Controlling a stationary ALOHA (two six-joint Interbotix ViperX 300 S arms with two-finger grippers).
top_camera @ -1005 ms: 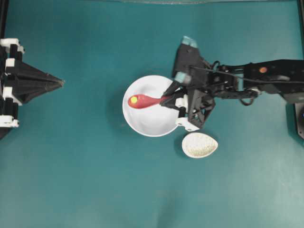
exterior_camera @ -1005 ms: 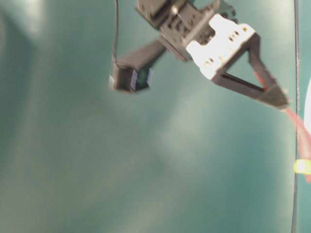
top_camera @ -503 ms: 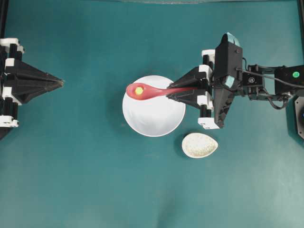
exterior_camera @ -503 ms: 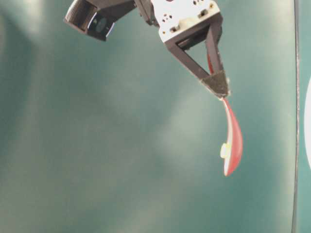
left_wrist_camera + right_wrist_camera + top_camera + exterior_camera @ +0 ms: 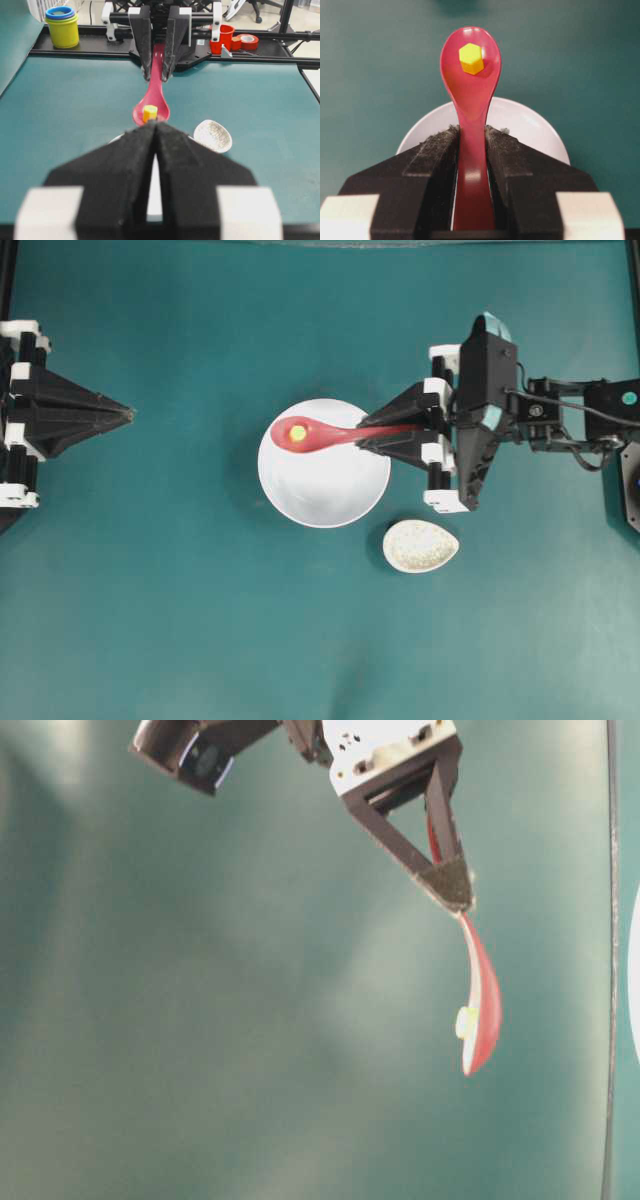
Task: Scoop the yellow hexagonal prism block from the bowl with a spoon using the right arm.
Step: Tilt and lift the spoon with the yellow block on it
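My right gripper [image 5: 365,437] is shut on the handle of the pink-red spoon [image 5: 345,433]. The spoon is held level in the air over the upper part of the white bowl [image 5: 320,490]. The yellow hexagonal prism block [image 5: 297,434] lies in the scoop. In the right wrist view the block [image 5: 471,58] sits near the scoop's tip, with the spoon [image 5: 470,100] between the fingers and the bowl [image 5: 530,125] below. The table-level view shows the spoon [image 5: 482,1010] carrying the block [image 5: 465,1022]. My left gripper [image 5: 130,415] rests shut at the far left, holding nothing.
A small cream speckled dish [image 5: 420,545] lies just right of and below the bowl. In the left wrist view, stacked yellow and blue cups [image 5: 62,27], a red cup [image 5: 226,37] and a tape roll [image 5: 247,41] stand beyond the table's far edge.
The right wrist has turned level and lifted the spoon, block in its scoop, out of the bowl. Over the last half second it drifted slightly right. The left arm stayed still.
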